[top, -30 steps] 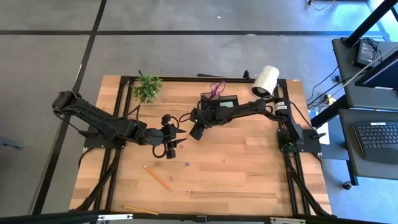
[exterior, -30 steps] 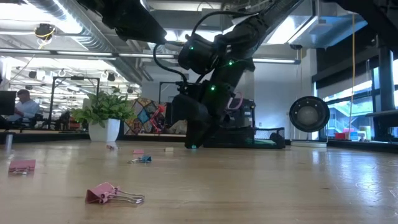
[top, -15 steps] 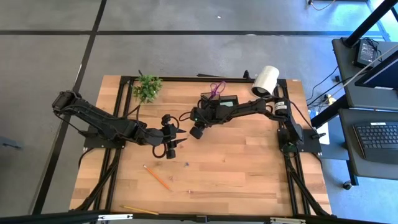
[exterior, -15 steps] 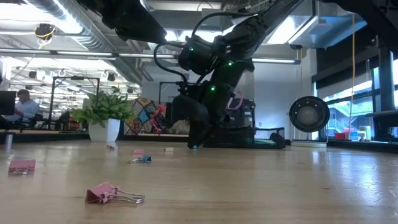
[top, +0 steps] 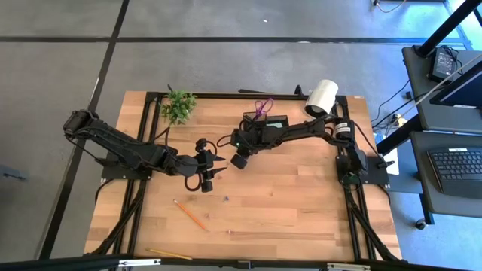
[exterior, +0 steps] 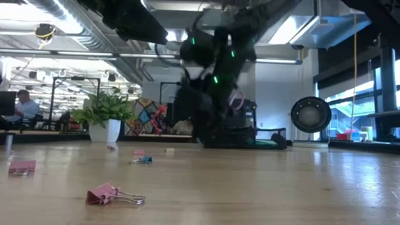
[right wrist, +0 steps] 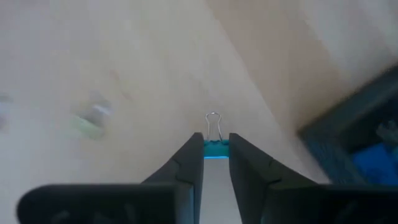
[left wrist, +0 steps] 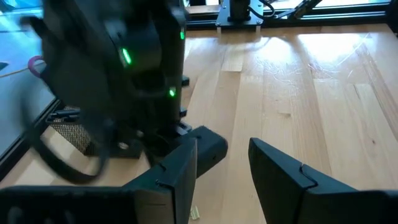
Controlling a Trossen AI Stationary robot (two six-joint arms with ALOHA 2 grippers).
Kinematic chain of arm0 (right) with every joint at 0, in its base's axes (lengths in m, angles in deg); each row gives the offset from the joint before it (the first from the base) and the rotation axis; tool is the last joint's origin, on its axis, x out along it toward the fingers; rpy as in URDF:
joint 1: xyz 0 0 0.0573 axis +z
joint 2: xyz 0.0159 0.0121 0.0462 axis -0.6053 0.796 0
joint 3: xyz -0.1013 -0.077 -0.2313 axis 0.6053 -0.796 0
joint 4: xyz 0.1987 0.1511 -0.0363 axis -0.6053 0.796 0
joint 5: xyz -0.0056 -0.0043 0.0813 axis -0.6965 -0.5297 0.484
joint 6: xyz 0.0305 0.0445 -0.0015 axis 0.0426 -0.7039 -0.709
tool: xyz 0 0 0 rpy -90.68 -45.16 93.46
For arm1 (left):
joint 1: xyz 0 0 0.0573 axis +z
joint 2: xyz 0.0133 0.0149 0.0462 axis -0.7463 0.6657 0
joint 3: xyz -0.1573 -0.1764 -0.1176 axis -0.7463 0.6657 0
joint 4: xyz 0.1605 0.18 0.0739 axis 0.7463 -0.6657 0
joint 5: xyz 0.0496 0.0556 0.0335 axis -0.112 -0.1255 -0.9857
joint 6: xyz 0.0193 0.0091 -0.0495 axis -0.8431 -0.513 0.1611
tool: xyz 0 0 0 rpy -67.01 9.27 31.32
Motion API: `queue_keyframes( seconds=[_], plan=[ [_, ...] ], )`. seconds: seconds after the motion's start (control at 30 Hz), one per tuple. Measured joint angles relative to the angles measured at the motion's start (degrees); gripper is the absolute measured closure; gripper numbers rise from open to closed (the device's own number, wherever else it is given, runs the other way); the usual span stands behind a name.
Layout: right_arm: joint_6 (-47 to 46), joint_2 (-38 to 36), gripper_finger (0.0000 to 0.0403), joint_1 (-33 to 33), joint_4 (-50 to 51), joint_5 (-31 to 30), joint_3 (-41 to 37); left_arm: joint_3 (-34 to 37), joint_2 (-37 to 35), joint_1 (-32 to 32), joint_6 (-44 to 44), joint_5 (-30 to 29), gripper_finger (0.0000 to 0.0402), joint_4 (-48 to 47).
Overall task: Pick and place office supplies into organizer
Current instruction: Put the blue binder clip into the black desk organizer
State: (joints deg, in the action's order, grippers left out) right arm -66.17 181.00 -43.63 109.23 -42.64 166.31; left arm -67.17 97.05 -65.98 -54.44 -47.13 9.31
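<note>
My right gripper [right wrist: 216,138] is shut on a small teal binder clip [right wrist: 216,149] above the table's middle, just in front of the black organizer [top: 273,123]. Purple-handled scissors [top: 262,107] stand in the organizer. My left gripper [top: 215,167] hovers open a little to the left of my right gripper [top: 236,159], with nothing between its fingers [left wrist: 180,174]. An orange pencil [top: 190,214] and a yellow pencil [top: 169,254] lie flat near the table's front left. My right gripper pinches the clip's teal body [right wrist: 216,153] between its two fingers, at their free ends. The fingers slant down from the table's right. The clip's wire handle [right wrist: 213,123] sticks out past the fingertips, and the clip is lifted off the wood.
A green plant [top: 178,106] stands at the far left and a white cylinder [top: 321,98] at the far right. Pink binder clips [exterior: 111,195] and a blue one [exterior: 142,160] lie on the near part of the table. A tiny blue item [top: 225,199] lies near the pencil.
My right gripper has risen from the tabletop near the organizer. My left arm has kept still.
</note>
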Motion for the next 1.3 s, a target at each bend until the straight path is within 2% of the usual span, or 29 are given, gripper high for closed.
queue_keyframes(
  seconds=[0.17,0.37,0.87,1.3],
  plan=[
    [1.74,-2.85,0.0333,-0.04,8.21,-1.18,4.52,0.00,0.00,0.00,0.00,-0.07,0.0261,-0.02],
    [4.21,-3.71,0.0332,-0.81,17.38,-7.72,8.27,0.02,0.00,-0.02,0.02,-0.10,0.0261,0.01],
    [2.95,-3.54,0.0332,-6.71,18.27,-8.70,8.25,0.02,0.00,0.00,0.00,-0.15,0.0261,0.00],
    [2.95,-3.54,0.0331,-7.27,18.72,-8.68,8.25,0.02,0.00,0.00,0.00,-0.15,0.0261,0.00]
  ],
)
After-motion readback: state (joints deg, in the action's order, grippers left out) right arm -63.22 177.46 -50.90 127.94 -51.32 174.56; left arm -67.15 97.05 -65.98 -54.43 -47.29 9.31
